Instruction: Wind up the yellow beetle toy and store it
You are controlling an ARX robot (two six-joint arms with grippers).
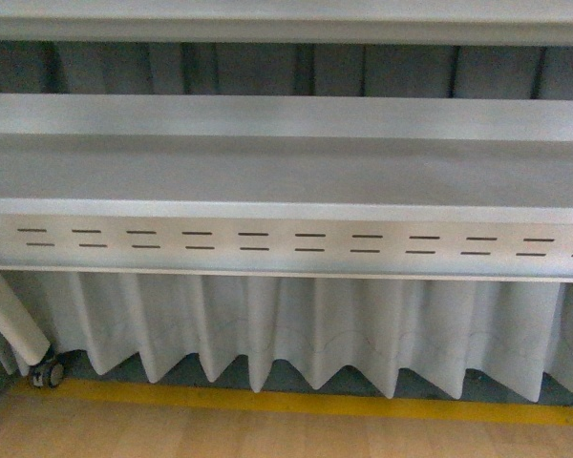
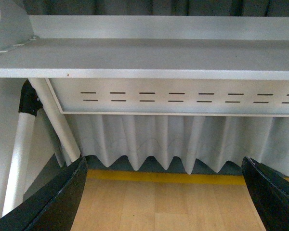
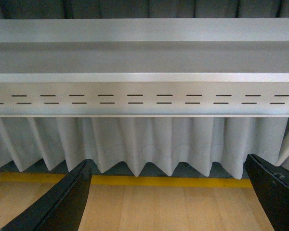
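Yellow beetle toy unseen

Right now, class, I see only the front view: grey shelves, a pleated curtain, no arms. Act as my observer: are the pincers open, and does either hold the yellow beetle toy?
Observer: The left pincer is open in its wrist view, its fingers wide apart with nothing gripped.
Operator: And the right one?
Observer: The right pincer is open too, with only wooden floor showing through the gap.
Operator: Does any view show the toy?
Observer: No, the yellow beetle toy appears in neither wrist view. The left wrist view adds only a black joint on a white leg.
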